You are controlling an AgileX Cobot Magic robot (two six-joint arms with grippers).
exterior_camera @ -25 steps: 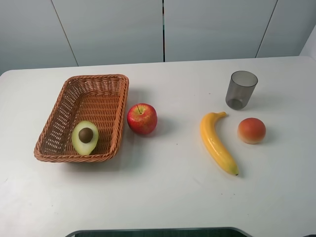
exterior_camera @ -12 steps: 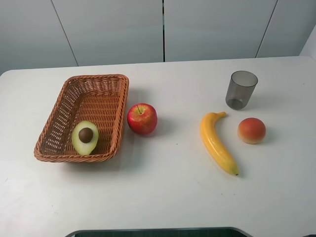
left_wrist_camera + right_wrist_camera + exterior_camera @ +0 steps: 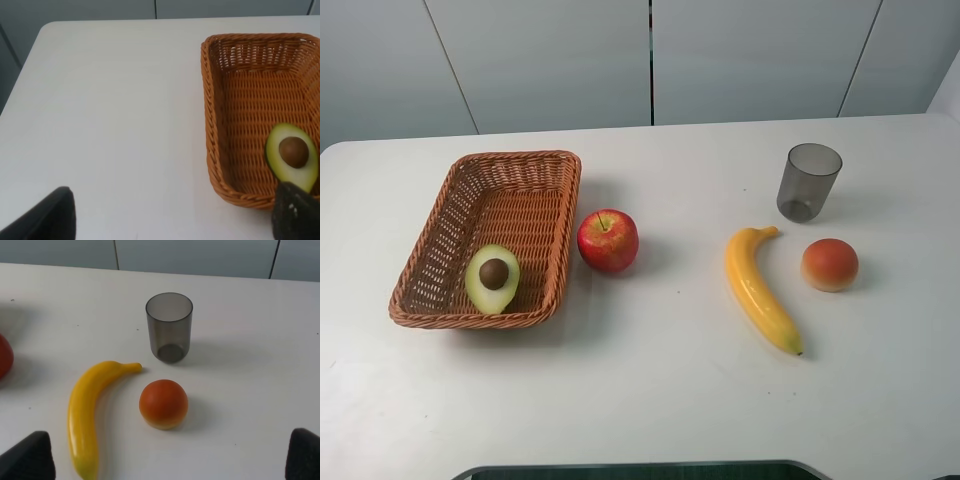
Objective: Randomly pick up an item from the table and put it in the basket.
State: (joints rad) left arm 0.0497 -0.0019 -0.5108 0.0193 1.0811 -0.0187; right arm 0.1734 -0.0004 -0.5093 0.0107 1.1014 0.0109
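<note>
The halved avocado (image 3: 493,278) lies pit up inside the orange-brown wicker basket (image 3: 525,172), in its near end; it also shows in the left wrist view (image 3: 292,156) in the basket (image 3: 212,125). The basket stands on the left of the white table (image 3: 650,390). Neither arm shows in the exterior view. My left gripper (image 3: 172,220) is open and empty above the table, near the basket's front corner, its dark fingertips (image 3: 50,216) wide apart. My right gripper (image 3: 165,460) is open and empty, set back from the right-hand fruit, with fingertips (image 3: 25,457) wide apart.
A red apple (image 3: 608,240) sits just right of the basket. A yellow banana (image 3: 758,288), an orange-red round fruit (image 3: 830,264) and a grey translucent cup (image 3: 809,181) stand on the right half; they show in the right wrist view too.
</note>
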